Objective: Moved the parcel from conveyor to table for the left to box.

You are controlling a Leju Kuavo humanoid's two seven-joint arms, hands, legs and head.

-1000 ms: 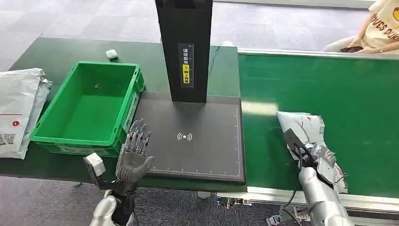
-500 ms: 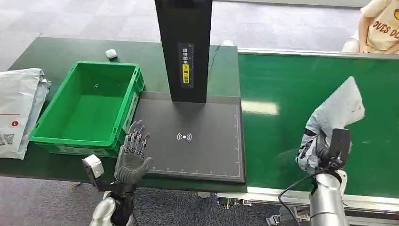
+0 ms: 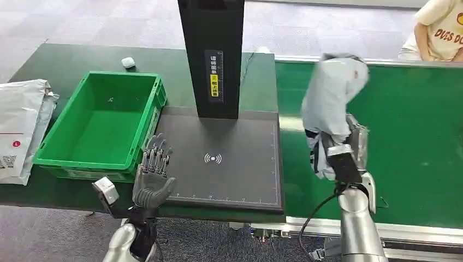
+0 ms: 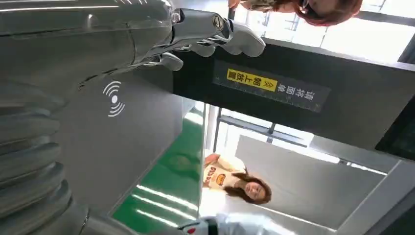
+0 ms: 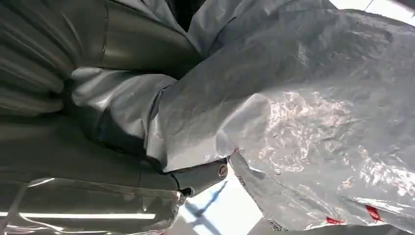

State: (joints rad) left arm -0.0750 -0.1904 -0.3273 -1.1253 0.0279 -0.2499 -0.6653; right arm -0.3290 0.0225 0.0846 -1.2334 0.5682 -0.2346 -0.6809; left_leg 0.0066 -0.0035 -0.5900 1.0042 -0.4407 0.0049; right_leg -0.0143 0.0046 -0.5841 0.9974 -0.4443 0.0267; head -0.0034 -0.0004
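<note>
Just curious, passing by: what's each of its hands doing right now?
Left hand: open, fingers spread, holding nothing.
Right hand: closed on the grey parcel, lifted above the conveyor.

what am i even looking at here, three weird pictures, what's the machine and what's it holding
This is a humanoid robot with two silver arms that end in many-fingered hands. The wide picture is from a camera high on its body, looking down at its workplace. The other two come from cameras at its wrists, so they look turned and very close up.

In front lie a green conveyor belt, a dark pad with a wireless sign, a black post standing on it, and an empty green crate. A white parcel bag lies at the far left, and a person sits beyond the belt.

The right hand holds a grey plastic parcel lifted above the belt; the right wrist view shows its crinkled wrap close up. The left hand holds nothing, its fingers spread at the pad's near edge.
</note>
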